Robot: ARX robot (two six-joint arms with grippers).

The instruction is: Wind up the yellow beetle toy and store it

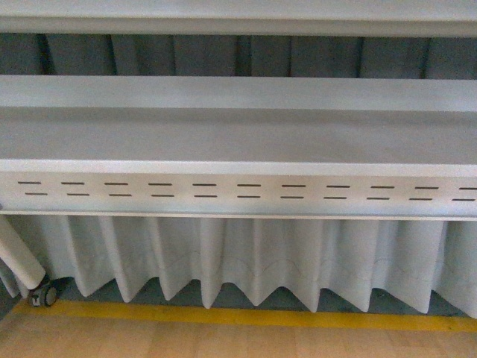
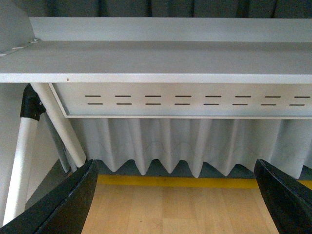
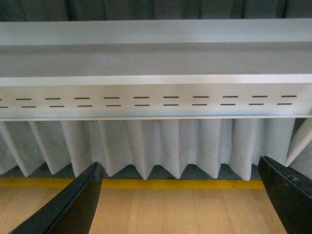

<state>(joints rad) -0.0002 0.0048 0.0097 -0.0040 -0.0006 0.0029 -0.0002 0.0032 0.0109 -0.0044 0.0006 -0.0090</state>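
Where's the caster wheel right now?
Front view, far lower left: the caster wheel sits at the foot of the slanted white table leg, by the left end of the yellow floor stripe and beside the pleated curtain.

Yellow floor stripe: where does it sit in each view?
Front: stripe across the floor, below the curtain hem.
Left wrist: stripe between the left fingers, under the curtain.
Right wrist: stripe between the right fingers, under the curtain.
Shared landmark: slotted panel above the curtain.
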